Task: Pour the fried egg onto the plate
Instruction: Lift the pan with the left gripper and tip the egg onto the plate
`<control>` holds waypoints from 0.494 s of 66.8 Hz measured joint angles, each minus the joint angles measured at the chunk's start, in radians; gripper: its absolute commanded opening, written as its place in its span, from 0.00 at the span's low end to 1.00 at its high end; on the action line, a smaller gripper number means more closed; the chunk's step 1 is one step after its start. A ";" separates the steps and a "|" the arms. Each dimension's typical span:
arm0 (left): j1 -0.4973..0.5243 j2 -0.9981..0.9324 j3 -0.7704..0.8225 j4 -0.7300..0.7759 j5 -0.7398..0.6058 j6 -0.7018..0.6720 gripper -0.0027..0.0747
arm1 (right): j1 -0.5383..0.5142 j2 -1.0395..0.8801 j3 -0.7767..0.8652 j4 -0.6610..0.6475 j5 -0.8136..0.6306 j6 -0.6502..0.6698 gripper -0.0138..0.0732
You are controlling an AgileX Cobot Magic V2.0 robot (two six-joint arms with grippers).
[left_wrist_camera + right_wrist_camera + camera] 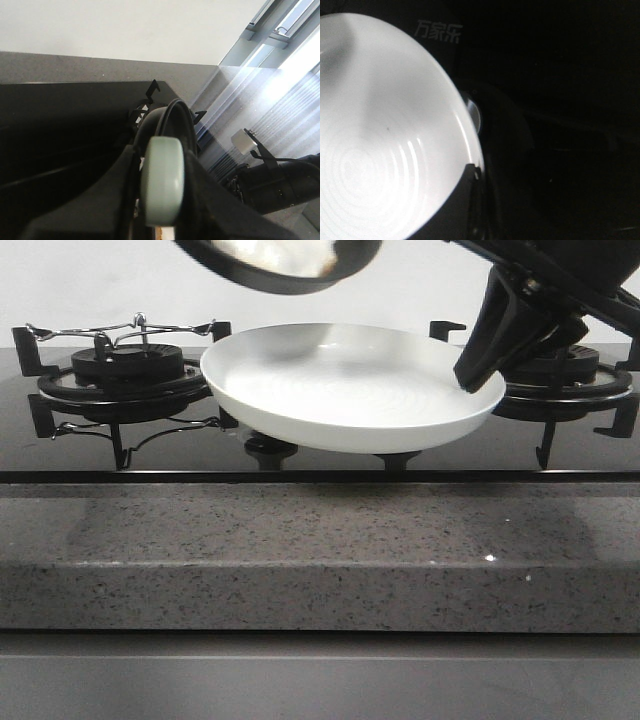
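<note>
The round white shallow plate (pixel 340 390) is held level above the black glass stove (pixel 560 445), between its two burners; the right gripper (pixel 478 375) jaws pinch its right rim. The black frying pan (pixel 280 260) hangs tilted above it (held by the left gripper (pixel 160 220), jaw state indiscernible). A white piece inside is probably the fried egg (pixel 275 252).

The plate (pixel 350 390) sits between two burners (pixel 120 375), with the pan (pixel 275 260), perhaps holding the egg, above it.
</note>
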 measured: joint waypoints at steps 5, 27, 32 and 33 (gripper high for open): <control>-0.047 -0.002 0.000 0.000 -0.039 0.050 0.01 | 0.000 0.000 0.000 0.000 0.000 0.002 0.08; -0.202 -0.002 -0.022 0.016 -0.112 0.398 0.01 | 0.000 0.000 0.000 0.000 0.000 0.000 0.08; -0.222 -0.002 -0.032 0.016 -0.119 0.478 0.01 | 0.000 0.000 0.000 0.000 0.000 0.000 0.08; -0.224 -0.002 -0.032 0.016 -0.118 0.493 0.01 | 0.000 0.000 0.000 0.000 0.000 0.000 0.08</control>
